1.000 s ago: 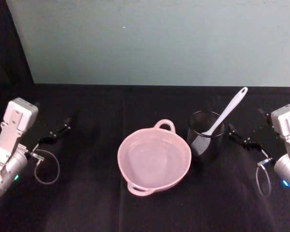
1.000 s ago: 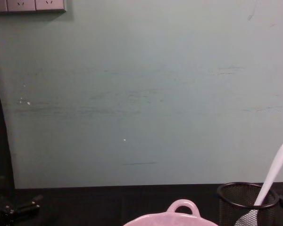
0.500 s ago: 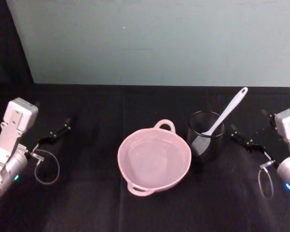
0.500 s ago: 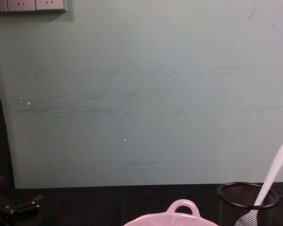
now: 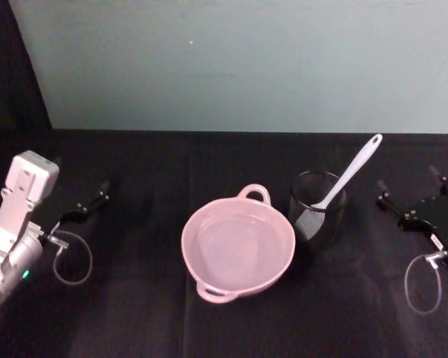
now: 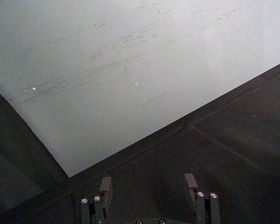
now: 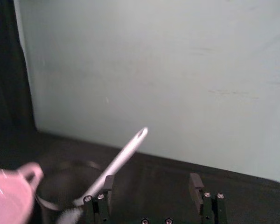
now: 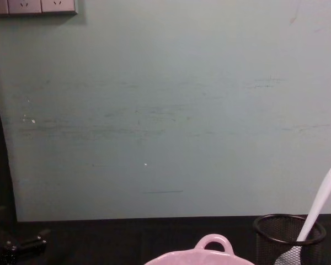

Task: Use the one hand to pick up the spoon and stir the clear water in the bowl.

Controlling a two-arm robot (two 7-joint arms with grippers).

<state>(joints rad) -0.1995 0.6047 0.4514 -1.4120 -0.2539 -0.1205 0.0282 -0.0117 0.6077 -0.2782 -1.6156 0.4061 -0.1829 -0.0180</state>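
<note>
Approach is the step in hand, by my reading: the right pincer (image 5: 405, 186) hangs over the black table (image 5: 209, 328) with its fingers spread wide and nothing between them, and the spoon (image 5: 349, 173) is not yet gripped. The spoon stands to that pincer's left, near it but apart, its paddle head down inside the black mesh cup (image 5: 317, 216). Its long axis runs on a slant. The slim handle rises out of the cup and leans back toward the wall and toward the pincer's side, so the holed end is the highest point. From the right wrist the spoon (image 7: 122, 154) crosses ahead of the pincer (image 7: 150, 182), and its lower shaft passes just beyond one finger (image 7: 107, 183) without touching it. The pink bowl (image 5: 185, 242), with clear water in it, lies farther to the pincer's left, just past the cup. The left pincer (image 5: 82, 206) is parked well beyond the bowl on the far side, its fingers likewise wide apart and empty (image 6: 148, 183). The next move probably calls for the right pincer to travel left and up to the free upper shaft, then turn until its jaws straddle the handle across that slanted axis. It should close a little below the hole and draw the spoon out along its own line, so the head clears the mesh rim without tipping the cup.
</note>
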